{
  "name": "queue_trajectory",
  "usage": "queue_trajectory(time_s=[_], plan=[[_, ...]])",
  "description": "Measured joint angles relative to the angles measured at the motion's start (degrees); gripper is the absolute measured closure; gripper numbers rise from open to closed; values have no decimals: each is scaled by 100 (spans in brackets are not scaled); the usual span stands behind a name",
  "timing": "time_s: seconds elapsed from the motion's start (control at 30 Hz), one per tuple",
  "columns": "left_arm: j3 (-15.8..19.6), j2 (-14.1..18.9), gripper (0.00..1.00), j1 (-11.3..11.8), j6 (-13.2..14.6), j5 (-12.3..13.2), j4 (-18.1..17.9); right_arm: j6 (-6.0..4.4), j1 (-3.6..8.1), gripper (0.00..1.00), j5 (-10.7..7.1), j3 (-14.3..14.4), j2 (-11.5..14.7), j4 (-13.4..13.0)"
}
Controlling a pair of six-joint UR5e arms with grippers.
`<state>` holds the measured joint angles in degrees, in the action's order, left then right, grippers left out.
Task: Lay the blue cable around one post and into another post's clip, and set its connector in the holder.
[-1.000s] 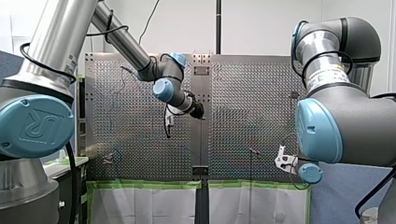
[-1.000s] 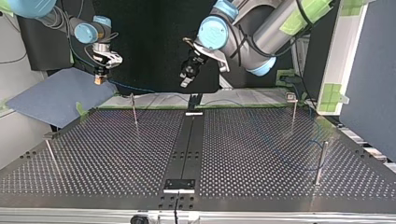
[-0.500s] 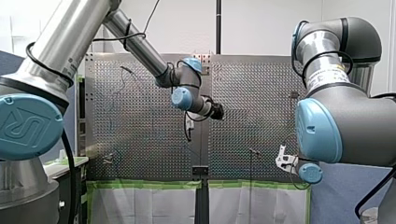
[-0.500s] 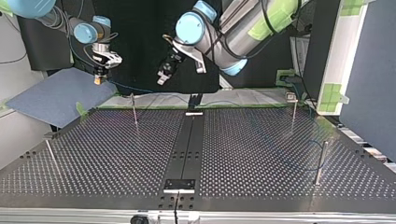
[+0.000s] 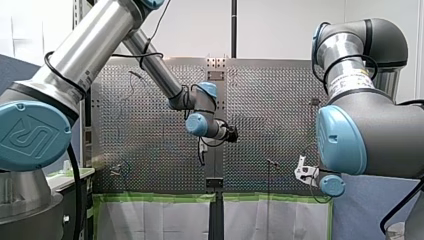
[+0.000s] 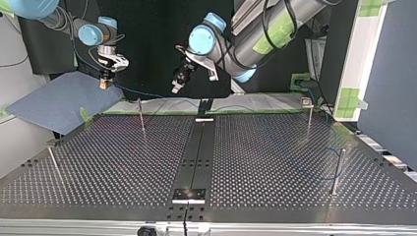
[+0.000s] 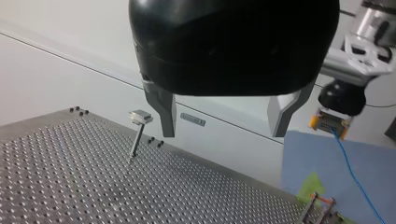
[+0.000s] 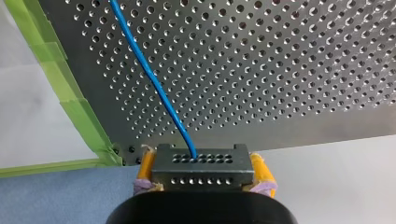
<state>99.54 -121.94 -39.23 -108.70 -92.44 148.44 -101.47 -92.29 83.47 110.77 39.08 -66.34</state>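
My right gripper (image 6: pixel 104 84) hangs beyond the table's far edge at the top view's left. Its yellow pads (image 8: pixel 261 170) are shut on the dark grey connector (image 8: pixel 201 165). The blue cable (image 8: pixel 154 84) runs from the connector out over the perforated table (image 8: pixel 289 70) and along the far edge (image 6: pixel 135 93). My left gripper (image 6: pixel 178 84) hovers in the air near the table's middle. Its metal fingers (image 7: pixel 164 109) stand open with nothing between them. Ahead of them stands a thin post with a clip (image 7: pixel 137 135). More posts (image 6: pixel 141 115) (image 6: pixel 309 118) (image 6: pixel 339 169) rise from the table.
A blue mat (image 6: pixel 59 103) lies beside the table at the top view's left. Green tape (image 8: pixel 70 98) lines the table's edge. A black strip (image 6: pixel 199 147) runs down the middle. A white and green frame (image 6: pixel 354 64) stands at the top view's right.
My left arm swung toward the top view's left, then came a little back and lower, its fingers staying open. My right arm has held still with the connector.
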Motion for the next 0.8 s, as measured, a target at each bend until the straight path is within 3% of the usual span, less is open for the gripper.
queue_trajectory(time_s=[0.23, 0.8], plan=[[-53, -313, 4, 27, 76, -81, -315, -1, -4, 100, -13, -1, 0, -11], [-598, -1173, 4, -51, 97, -203, -1174, 0, 4, 100, -14, -5, 0, -21]])
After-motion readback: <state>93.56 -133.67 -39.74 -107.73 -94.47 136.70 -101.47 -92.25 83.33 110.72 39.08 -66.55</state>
